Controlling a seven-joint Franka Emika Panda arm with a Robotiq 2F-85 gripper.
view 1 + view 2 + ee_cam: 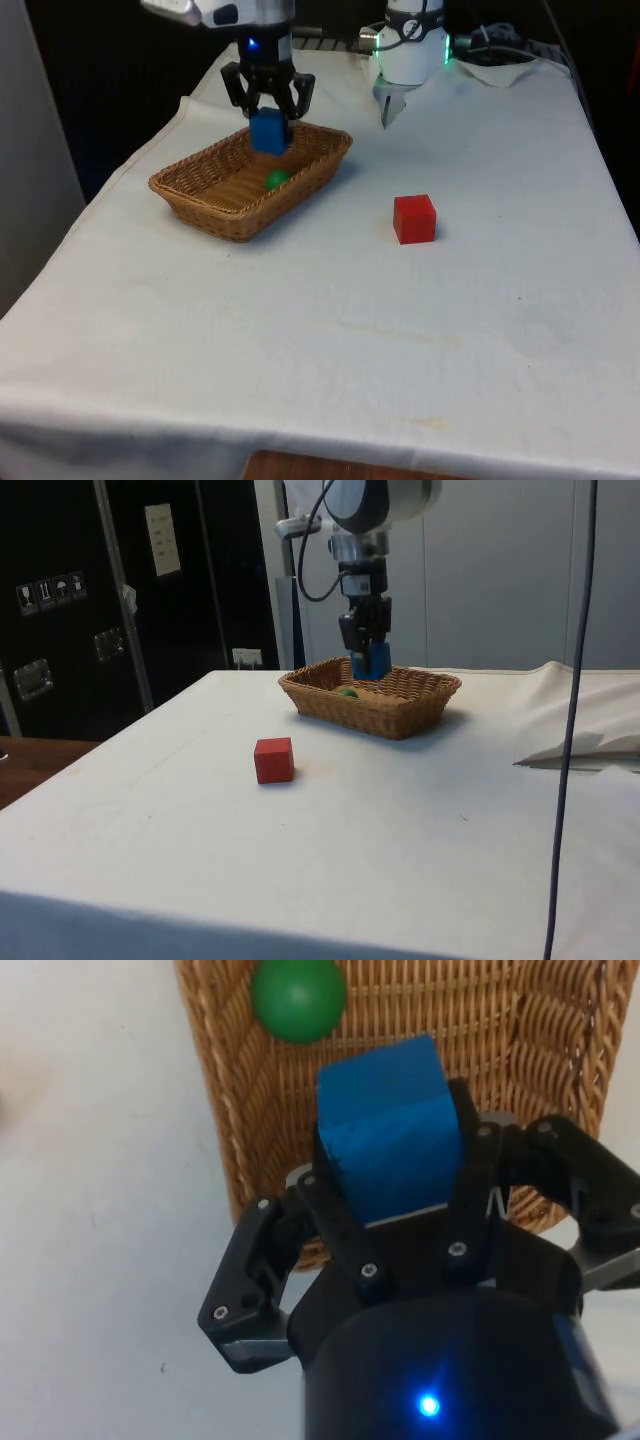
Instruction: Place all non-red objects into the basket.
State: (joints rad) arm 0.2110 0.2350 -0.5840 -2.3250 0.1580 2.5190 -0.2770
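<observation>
A blue cube [268, 132] [375, 660] [392, 1130] hangs over the far end of the wicker basket [200, 190] [420, 702] [240, 1150], with my gripper [268, 110] [368, 640] [395, 1175] shut on it. A green ball [276, 179] [348, 692] [298, 998] lies inside the basket, below and in front of the cube. A red cube [414, 218] [273, 759] sits on the cloth to the front view's right of the basket, apart from it.
A crumpled fold of white cloth [580, 735] lies at the table's far side in the side view. The robot's base [410, 50] stands behind the basket. Open cloth stretches in front of the basket and the red cube.
</observation>
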